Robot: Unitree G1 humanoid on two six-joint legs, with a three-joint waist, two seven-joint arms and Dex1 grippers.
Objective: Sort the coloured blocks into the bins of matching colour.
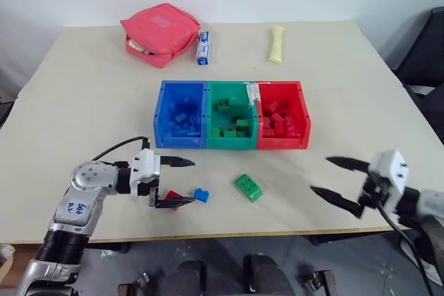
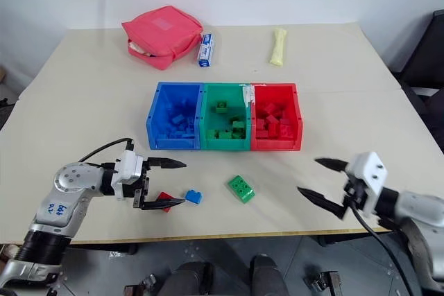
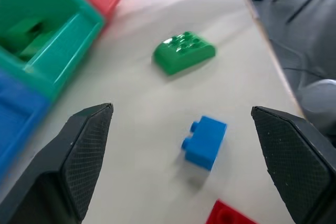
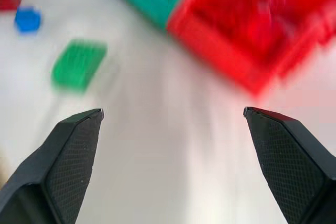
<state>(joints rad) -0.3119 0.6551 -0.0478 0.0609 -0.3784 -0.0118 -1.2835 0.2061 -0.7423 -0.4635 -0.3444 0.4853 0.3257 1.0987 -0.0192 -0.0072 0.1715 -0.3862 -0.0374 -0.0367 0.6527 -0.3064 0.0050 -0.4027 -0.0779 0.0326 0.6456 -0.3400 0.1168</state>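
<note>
Blue block [image 1: 201,194]: hard moulded plastic, likely light and rigid; lies on the table [image 1: 83,88] near its front edge, between red block [image 1: 173,197] and green block [image 1: 248,187].
Hold: across its flat sides, studs left clear.
Left gripper [image 1: 175,182]: jaws spread, empty, just beside it.
Right gripper [image 1: 340,181]: spread, empty, well apart.
Bins [image 1: 232,144]: beyond the loose blocks.

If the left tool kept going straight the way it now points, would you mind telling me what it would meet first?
Most likely the small blue block: it lies on the table between the left tool's open fingers, just ahead. The green block lies farther along.
</note>
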